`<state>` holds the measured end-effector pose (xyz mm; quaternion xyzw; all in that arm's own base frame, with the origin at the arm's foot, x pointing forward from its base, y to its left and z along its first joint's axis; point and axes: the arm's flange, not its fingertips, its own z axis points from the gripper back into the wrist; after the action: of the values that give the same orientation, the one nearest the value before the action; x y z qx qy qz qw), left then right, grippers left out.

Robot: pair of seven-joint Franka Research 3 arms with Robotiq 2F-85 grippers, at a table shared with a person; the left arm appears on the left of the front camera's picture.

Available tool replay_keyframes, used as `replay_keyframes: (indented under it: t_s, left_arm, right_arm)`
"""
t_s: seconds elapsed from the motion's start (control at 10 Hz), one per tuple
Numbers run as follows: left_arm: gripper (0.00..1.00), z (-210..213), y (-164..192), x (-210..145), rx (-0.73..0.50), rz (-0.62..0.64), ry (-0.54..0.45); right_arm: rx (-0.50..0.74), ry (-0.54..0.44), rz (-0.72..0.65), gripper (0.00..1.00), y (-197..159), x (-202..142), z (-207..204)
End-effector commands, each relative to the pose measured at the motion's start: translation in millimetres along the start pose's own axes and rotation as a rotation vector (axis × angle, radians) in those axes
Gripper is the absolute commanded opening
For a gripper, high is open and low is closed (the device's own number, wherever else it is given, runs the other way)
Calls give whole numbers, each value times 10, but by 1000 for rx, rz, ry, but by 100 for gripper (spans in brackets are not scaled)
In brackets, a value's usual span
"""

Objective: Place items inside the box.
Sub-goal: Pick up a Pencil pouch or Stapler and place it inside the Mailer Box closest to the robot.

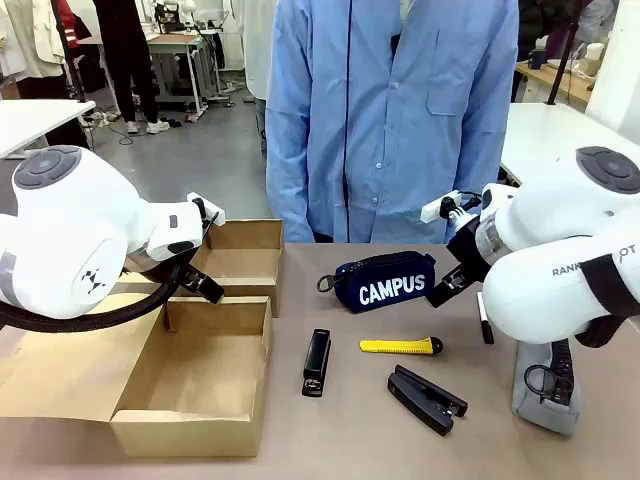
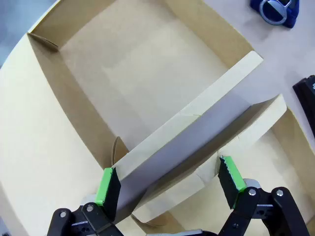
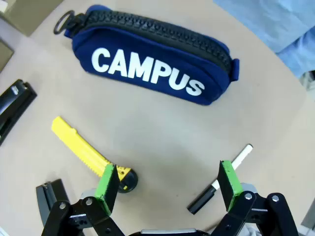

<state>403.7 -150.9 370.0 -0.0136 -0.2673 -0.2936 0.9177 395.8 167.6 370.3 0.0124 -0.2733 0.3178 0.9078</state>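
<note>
The open cardboard box [image 1: 190,385] stands at the table's left with nothing inside, and my left gripper [image 1: 205,285] hovers open over it. In the left wrist view that gripper [image 2: 170,179] straddles the box's upright cardboard walls [image 2: 197,118] without gripping them. The navy CAMPUS pouch [image 1: 385,283] lies mid-table. In front of it are a black stapler [image 1: 317,362], the yellow utility knife [image 1: 400,346] and a second stapler [image 1: 427,398]. My right gripper [image 3: 167,182] hangs open over bare table between the knife [image 3: 88,152] and the marker pen [image 3: 219,179], just short of the pouch [image 3: 157,64].
A grey zip pencil case [image 1: 545,385] lies at the right under my right arm. A person in a blue coat [image 1: 390,110] stands at the far edge behind the pouch. The box's flaps [image 1: 60,350] spread to the left.
</note>
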Motion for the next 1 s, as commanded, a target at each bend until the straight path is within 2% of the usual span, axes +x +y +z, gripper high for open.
replay_keyframes:
  t_s: [0.0, 0.9]
  left_arm:
    - [100, 0, 0, 0, 0, 0, 0]
    - [100, 0, 0, 0, 0, 0, 0]
  right_arm:
    - [0, -1, 0, 100, 0, 1, 3]
    - [0, -1, 0, 100, 0, 1, 3]
